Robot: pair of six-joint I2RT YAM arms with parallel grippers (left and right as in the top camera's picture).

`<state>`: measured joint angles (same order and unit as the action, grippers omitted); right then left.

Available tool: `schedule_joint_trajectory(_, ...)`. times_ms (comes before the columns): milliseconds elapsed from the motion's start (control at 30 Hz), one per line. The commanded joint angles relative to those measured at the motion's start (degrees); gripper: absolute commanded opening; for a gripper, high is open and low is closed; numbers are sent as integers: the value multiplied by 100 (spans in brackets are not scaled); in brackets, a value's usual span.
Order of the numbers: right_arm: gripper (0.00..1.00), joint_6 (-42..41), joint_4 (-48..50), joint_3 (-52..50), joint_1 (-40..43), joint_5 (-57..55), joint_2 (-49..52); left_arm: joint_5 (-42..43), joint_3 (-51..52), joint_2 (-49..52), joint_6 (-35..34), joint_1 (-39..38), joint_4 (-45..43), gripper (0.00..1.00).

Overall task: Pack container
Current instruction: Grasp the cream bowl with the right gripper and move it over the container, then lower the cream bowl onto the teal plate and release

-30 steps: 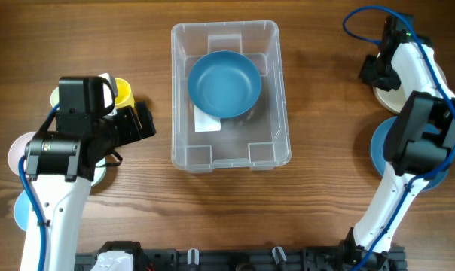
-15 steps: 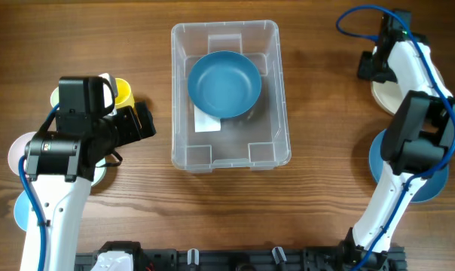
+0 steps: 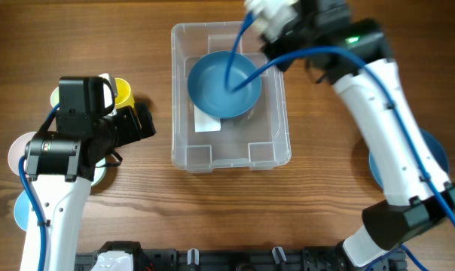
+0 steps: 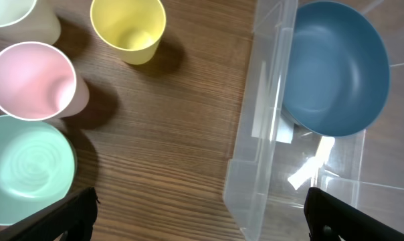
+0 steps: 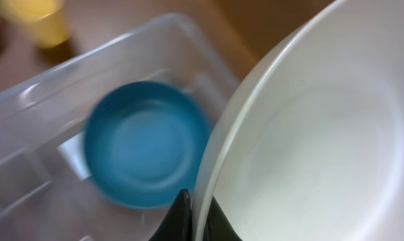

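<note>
The clear plastic container (image 3: 284, 139) stands mid-table with a blue bowl (image 3: 224, 83) inside it. My right gripper (image 3: 284, 34) hovers over the container's back right corner, shut on the rim of a white bowl (image 3: 267, 11). In the right wrist view the fingers (image 5: 182, 217) pinch the white bowl's rim (image 5: 302, 134), with the blue bowl (image 5: 145, 144) and the container's wall (image 5: 28, 100) below. My left gripper (image 3: 146, 122) is open and empty left of the container. In the left wrist view its jaws (image 4: 202, 221) stand wide apart over the bare table left of the container.
A yellow cup (image 3: 122, 92), a pink cup (image 4: 31, 80), a mint bowl (image 4: 25, 167) and a pale cup (image 4: 21, 13) stand at the left near my left arm. Another blue bowl (image 3: 438, 162) lies at the right, partly under the right arm.
My right arm has swung left from the table's far right edge to above the container's back right corner, carrying the white bowl. The left arm has not moved.
</note>
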<state>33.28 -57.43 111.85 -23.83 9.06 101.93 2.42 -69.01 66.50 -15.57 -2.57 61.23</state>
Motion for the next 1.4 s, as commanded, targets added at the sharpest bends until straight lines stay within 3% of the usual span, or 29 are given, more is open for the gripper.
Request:
schedule_joint_trajectory(0, 5, 876, -9, -208, -555, 133, 291, -761, -223, 26, -208, 122, 151, 100)
schedule_joint_trajectory(233, 4, 852, -111, -208, -955, 160, 942, -914, -1886, 37, -66, 1784, 1394, 99)
schedule_joint_trajectory(333, 4, 813, -293, -208, -955, 332, 1392, -229, -1884, 164, 610, 1912, 1631, 97)
schedule_joint_trajectory(533, 5, 791, -306, -208, -975, 391, 1987, 61, -1884, 699, 616, 1882, 1707, 100)
schedule_joint_trajectory(700, 54, 699, -238, -203, -975, 393, 1976, 61, -1886, 839, 616, 1882, 1687, 100)
schedule_joint_trajectory(767, 58, 361, -127, -168, -975, 391, 1812, 61, -1886, 833, 619, 1882, 1657, 100)
schedule_joint_trajectory(867, 58, -728, 225, 13, -866, -131, 1213, 63, -1886, 807, 619, 1853, 1639, 100)
schedule_joint_trajectory(967, 59, -2817, 426, 22, -413, -1279, 299, 59, -1886, 809, 621, 1690, 1628, 100)
schedule_joint_trajectory(1033, 59, -4645, -98, 22, 352, -1746, -306, 57, -1886, 809, 621, 1526, 1604, 100)
schedule_joint_trajectory(1133, 61, -6526, -1191, 20, 1609, -1810, -601, 59, -1886, 809, 619, 1342, 1541, 100)
schedule_joint_trajectory(1200, 61, -7055, -1661, -31, 2284, -1803, -586, 59, -1886, 809, 619, 1285, 1528, 100)
schedule_joint_trajectory(1367, 63, -7119, -1834, -861, 3722, -1250, -584, 59, -1886, 809, 619, 1279, 1530, 100)
